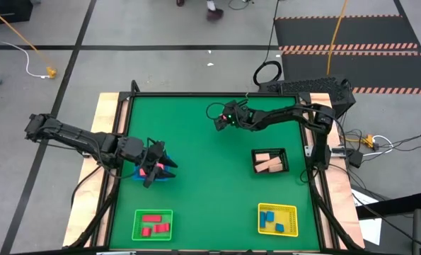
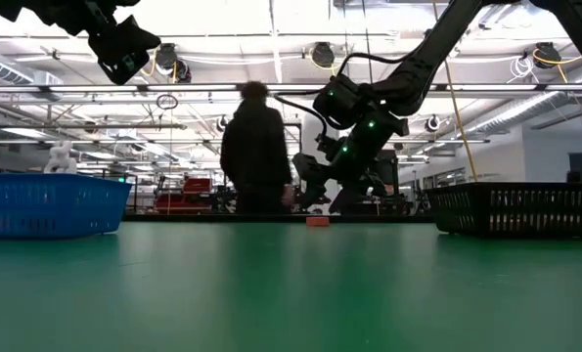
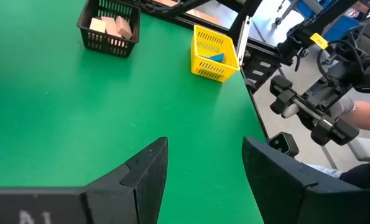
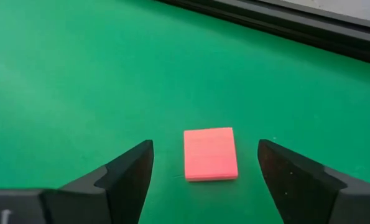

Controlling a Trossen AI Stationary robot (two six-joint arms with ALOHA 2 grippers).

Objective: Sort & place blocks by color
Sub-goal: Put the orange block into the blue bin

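Four trays on the green table (image 1: 196, 184): blue tray (image 1: 136, 174) at left under the left arm, green tray (image 1: 153, 224) near-left, yellow tray (image 1: 277, 219) near-right, black tray (image 1: 269, 162) at right.

Counts: three red blocks (image 1: 153, 224) in the green tray; blue blocks (image 1: 272, 220) in the yellow tray, looks like three or four, hard to separate from above; about three tan blocks (image 1: 268, 163) in the black tray. One salmon-pink block (image 4: 210, 154) loose on the table, far side near centre.

Pink block: flat, roughly square slab, lying face up, plain colour, edges clean.

Right gripper (image 1: 218, 120) sits over that block, fingers spread wide; the block shows between them in the right wrist view, touching neither.

Left gripper (image 1: 157, 168) is above the blue tray, fingers parted, nothing between them in its wrist view.

A person (image 2: 256, 147) stands beyond the table's far edge in the low view.
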